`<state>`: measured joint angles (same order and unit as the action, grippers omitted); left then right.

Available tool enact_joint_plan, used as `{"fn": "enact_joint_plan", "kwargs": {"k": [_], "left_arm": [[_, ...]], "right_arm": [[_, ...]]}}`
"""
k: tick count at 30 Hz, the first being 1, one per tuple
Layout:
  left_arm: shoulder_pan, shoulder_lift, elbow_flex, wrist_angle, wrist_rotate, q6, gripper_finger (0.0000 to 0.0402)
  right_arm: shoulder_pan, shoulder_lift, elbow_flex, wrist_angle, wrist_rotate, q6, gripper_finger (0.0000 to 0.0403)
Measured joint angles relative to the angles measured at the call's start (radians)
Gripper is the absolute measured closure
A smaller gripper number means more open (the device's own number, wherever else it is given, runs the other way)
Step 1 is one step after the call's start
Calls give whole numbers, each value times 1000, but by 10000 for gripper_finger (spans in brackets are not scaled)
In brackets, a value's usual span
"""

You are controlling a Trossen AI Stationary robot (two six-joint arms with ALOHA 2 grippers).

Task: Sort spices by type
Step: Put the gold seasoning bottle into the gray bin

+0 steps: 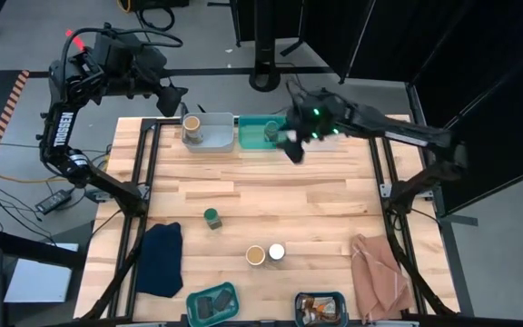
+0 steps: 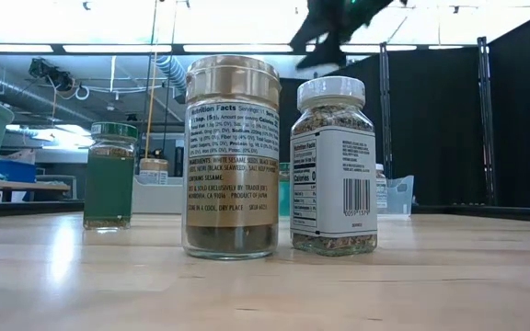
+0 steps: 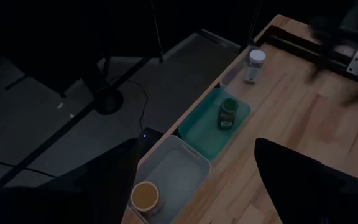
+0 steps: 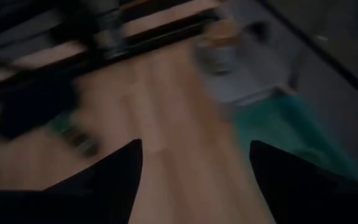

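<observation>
bare table (image 1: 271, 195) middle below right hand (image 1: 291, 145)

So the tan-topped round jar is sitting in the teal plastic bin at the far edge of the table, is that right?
Not quite. The tan-topped round jar sits in the clear whitish plastic bin, not the teal plastic bin. The teal bin holds a green-topped round jar instead. The left wrist view shows both clearly.

Table (image 2: 449, 285) pale smooth wood; jars (image 2: 231, 156) clear glossy glass.
</observation>
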<state>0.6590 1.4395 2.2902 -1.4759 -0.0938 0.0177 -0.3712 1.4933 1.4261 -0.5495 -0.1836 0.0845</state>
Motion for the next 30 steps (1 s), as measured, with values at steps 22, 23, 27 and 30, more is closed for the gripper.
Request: {"fn": "enact_joint_plan", "kwargs": {"k": [22, 23, 27, 30], "left_arm": [[-285, -61, -315, 33, 378, 67, 76], [-324, -65, -349, 59, 375, 64, 76], [-473, -89, -473, 193, 339, 26, 76], [-579, -94, -562, 302, 294, -8, 76]], "right_arm": [[511, -9, -2, -358, 228, 109, 121], [518, -11, -2, -375, 228, 127, 121], [552, -13, -2, -433, 245, 167, 120], [581, -13, -2, -491, 267, 168, 121]]}}
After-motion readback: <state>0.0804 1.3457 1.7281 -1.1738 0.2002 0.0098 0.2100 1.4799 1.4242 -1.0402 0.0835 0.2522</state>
